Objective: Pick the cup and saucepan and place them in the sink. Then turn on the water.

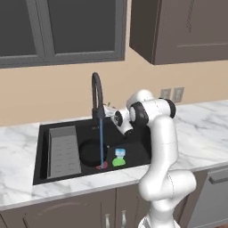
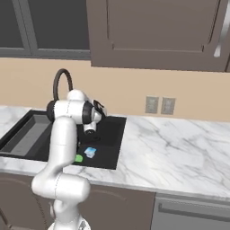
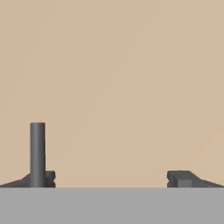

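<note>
The black sink [image 1: 42, 156] holds the round black saucepan [image 1: 90, 152] at its middle. The green cup [image 1: 119, 161] rests on the basin floor to the pan's right, and it also appears low in the sink in the right base view [image 2: 79, 158]. A thin blue stream of water [image 1: 101, 140] runs from the black gooseneck faucet [image 1: 95, 91] down to the red drain [image 1: 102, 165]. My gripper [image 1: 108, 108] is open and empty, up beside the faucet's stem and facing the beige wall. In the hand view the faucet's stem shows as a dark grey upright rod [image 3: 37, 153] beside the gripper's left fingertip.
A grey ribbed rack [image 1: 63, 151] fills the sink's left part. White marble counter [image 1: 200, 129] runs on both sides. Wall outlets [image 1: 172, 93] sit behind on the right, with dark cabinets [image 1: 178, 26] overhead. A dishwasher front [image 2: 193, 213] is below right.
</note>
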